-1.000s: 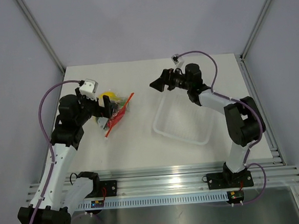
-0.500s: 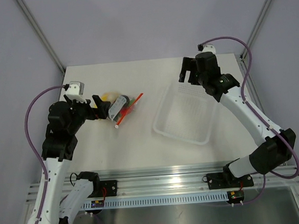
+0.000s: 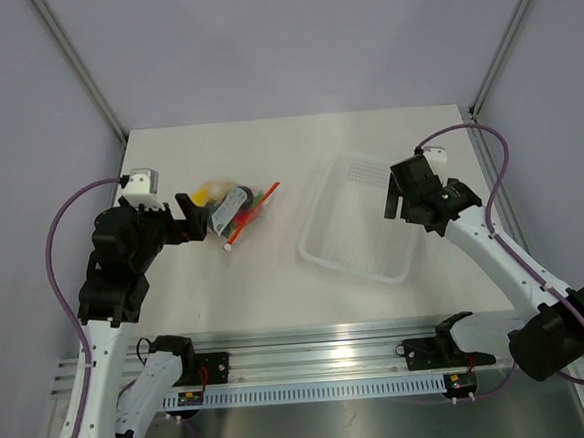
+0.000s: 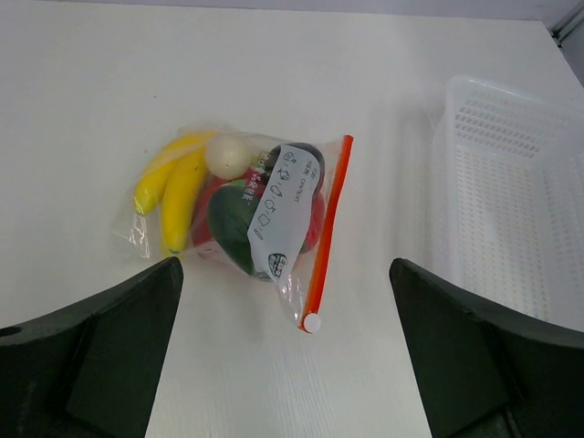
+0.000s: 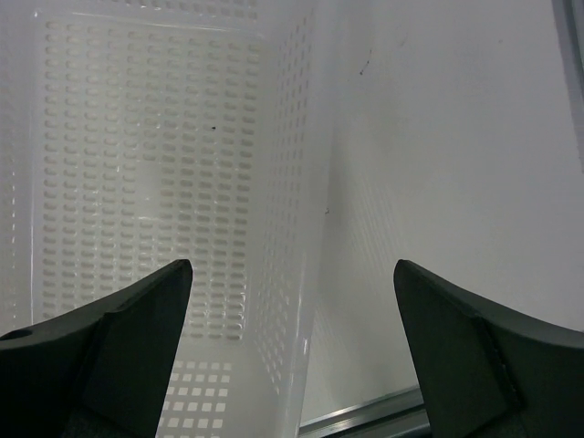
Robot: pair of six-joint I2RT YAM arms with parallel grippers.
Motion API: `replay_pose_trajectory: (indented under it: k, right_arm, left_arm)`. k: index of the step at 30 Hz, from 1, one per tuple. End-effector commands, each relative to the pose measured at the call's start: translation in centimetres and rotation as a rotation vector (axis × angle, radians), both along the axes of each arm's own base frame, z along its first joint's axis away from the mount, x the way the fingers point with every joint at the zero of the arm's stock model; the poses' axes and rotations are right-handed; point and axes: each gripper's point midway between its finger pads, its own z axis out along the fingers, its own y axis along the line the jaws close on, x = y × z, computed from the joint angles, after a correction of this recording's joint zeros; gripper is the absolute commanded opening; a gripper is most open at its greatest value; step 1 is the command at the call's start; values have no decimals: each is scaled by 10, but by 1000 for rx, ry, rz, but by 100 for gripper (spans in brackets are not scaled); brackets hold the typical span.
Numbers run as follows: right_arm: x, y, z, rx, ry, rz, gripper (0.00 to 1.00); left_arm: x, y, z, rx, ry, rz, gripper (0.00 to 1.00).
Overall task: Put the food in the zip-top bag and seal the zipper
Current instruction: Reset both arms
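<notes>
Small clear zip-top bag point(image 3: 233, 209) flat on a white table point(image 3: 277, 290), left of centre, just beyond the left gripper point(image 3: 194, 218) and touched by neither pincer. Holds the toy food, bunched together.

Orange-red zipper point(image 3: 253, 216) along the bag's right edge, long axis diagonal in the overhead view: far end to the right, near end to the left, white slider at that near end. Mouth pointing right, toward a clear perforated tray point(image 3: 358, 224) well apart from it; closed end pointing left.

Closer in, from the left wrist: banana point(image 4: 178, 187) at the closed end, whitish piece point(image 4: 227, 156) above a dark green avocado point(image 4: 235, 224), red showing behind a white printed label (print too small to read). Overhead, a blur of yellow, dark green and red around the white label. Whether sealed, impossible to tell from either view.

Left pincer spread wide, one dark finger at each lower corner of its own view, gripping nothing. Likewise the right gripper point(image 3: 393, 200): gaping wide, empty, hovering over the tray's right side. Through its own camera, only tray mesh and bare table.
</notes>
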Motion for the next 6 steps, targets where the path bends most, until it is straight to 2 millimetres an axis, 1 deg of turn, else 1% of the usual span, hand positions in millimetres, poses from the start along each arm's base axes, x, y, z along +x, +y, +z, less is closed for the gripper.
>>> replay_pose_trajectory:
  k: [1,3,6]
  right_arm:
    - [-4,-13,4,-27,-33,-76,100]
    - [-3,-11,6,-8,-48,-74,100]
    - [1,-8,17,19,-91,-64,100]
  left_arm:
    - [2,10,2,13,-27,55,99]
    - [2,11,4,11,-34,63,99]
    - [2,11,8,13,-34,63,99]
